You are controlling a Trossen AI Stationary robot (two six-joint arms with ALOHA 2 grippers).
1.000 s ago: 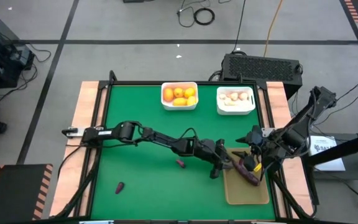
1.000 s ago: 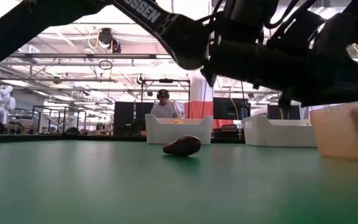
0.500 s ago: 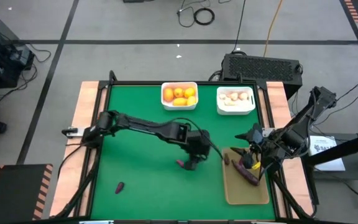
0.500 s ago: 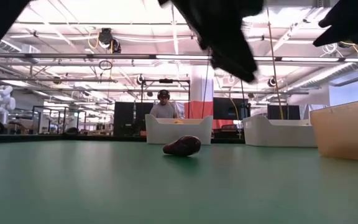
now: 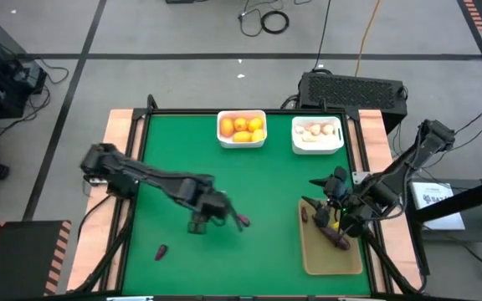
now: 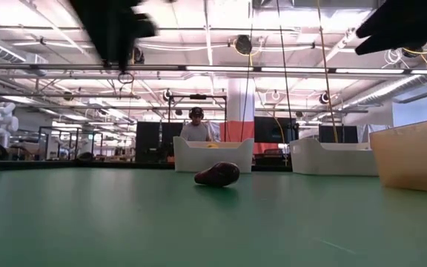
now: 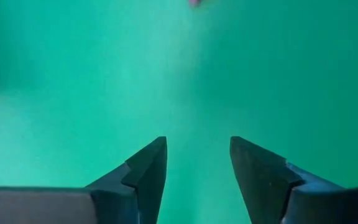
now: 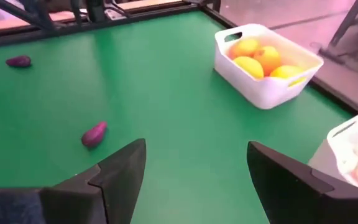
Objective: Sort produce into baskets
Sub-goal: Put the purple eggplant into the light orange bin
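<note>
1. The piece in play, as far as I can judge, is the small purple piece point(image 5: 241, 221) lying loose on the green tabletop point(image 5: 182, 150), toward the table's front-left corner. A second purple piece point(image 5: 161, 251) sits well apart, just beside the left gripper.

2. Handling guess: light, smooth-skinned, rounded, so it could roll or squirt out of a sloppy pinch. Probably firm enough for a moderate squeeze. No reason to think it's fragile.

3. Where to grab: across the short width at the fat middle, fingers square to the length. Pinching an end looks likely to flick it away.

4. Long axis: flat on the tabletop. In the high view it runs on a slant, one end toward the left arm's side, the other toward the tan tray point(image 5: 333, 255). The low view doesn't show it, so which end is the narrower one I can't tell.

5. The left gripper is part-way apart with nothing between the fingers, only bare green under it in its wrist view.

6. The right gripper point(image 5: 335, 211) hangs over the tan tray with fingers wide and empty. The tray already has purple pieces in it.
</note>
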